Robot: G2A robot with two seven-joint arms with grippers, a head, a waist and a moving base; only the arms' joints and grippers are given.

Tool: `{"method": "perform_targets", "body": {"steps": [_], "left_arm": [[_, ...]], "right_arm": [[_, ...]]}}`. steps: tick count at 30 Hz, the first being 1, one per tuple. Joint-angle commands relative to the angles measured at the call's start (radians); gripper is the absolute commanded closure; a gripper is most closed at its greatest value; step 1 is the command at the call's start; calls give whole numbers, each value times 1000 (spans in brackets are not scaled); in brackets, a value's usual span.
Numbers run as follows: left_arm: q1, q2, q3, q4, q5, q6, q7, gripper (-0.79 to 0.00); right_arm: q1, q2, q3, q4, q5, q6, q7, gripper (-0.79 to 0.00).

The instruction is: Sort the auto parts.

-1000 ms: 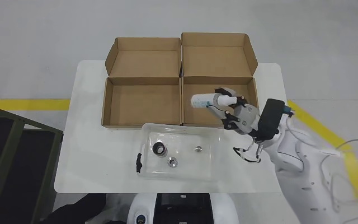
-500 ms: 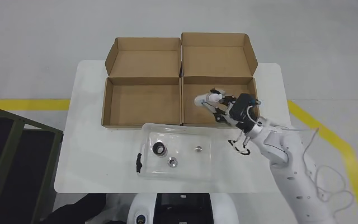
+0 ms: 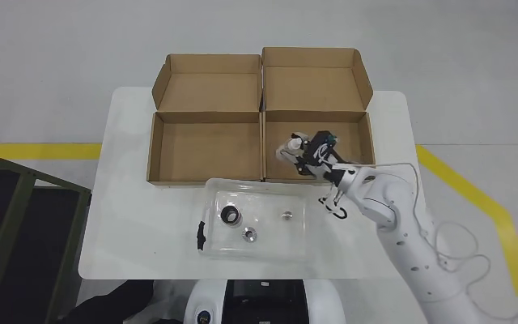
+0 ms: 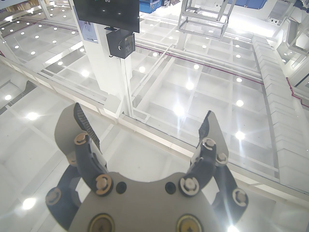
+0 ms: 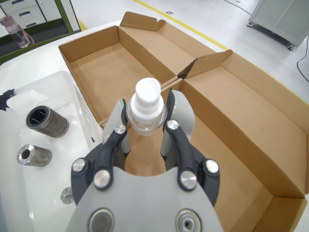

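My right gripper [image 5: 146, 112] [image 3: 301, 154] is shut on a clear part with a white cap [image 5: 147, 98] [image 3: 290, 146]. It hangs over the near left corner of the right cardboard box [image 3: 356, 138] [image 5: 241, 121]. In the clear plastic tray [image 3: 218, 243] [image 5: 33, 194] lie a dark bearing sleeve [image 3: 232, 216] [image 5: 47, 121], a grey metal bushing [image 3: 249, 235] [image 5: 34, 155] and a small metal piece [image 3: 286, 215] [image 5: 67, 195]. The left cardboard box [image 3: 206, 150] [image 5: 108, 68] holds nothing. My left gripper [image 4: 144, 124] stands open, pointing up at a ceiling.
Both boxes have their lids [image 3: 212, 81] folded back toward the table's far edge. A black scrap [image 3: 200, 235] sits on the tray's left rim. The white table [image 3: 121, 202] has bare room at left and right. A green shelf [image 5: 36, 1] stands to the left of the table.
My right arm has swung left and lower over the right box, carrying the white-capped part toward the box's near left corner. The tray's contents have not moved.
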Motion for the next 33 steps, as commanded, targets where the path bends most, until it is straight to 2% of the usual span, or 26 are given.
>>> {"method": "perform_targets", "body": {"steps": [1,6,17,18,20,23,26,27,30,32,33], "left_arm": [[0,0,0,0,0,0,0,-785],[0,0,0,0,0,0,0,-785],[0,0,0,0,0,0,0,-785],[0,0,0,0,0,0,0,-785],[0,0,0,0,0,0,0,-785],[0,0,0,0,0,0,0,-785],[0,0,0,0,0,0,0,-785],[0,0,0,0,0,0,0,-785],[0,0,0,0,0,0,0,-785],[0,0,0,0,0,0,0,-785],[0,0,0,0,0,0,0,-785]], "right_arm": [[17,-2,-15,22,-17,4,8,0],[56,-12,-66,75,-64,32,30,0],[129,-31,-127,184,-59,52,51,0],[133,-33,-131,192,-59,53,52,-18],[141,-36,-138,203,-60,58,54,-102],[148,-38,-144,214,-62,63,57,-317],[151,-40,-146,221,-64,67,60,-385],[152,-40,-147,223,-64,67,59,-437],[154,-42,-147,227,-61,68,61,-480],[151,-43,-142,227,-52,83,48,-542],[147,-43,-137,221,-41,87,37,-600]]}}
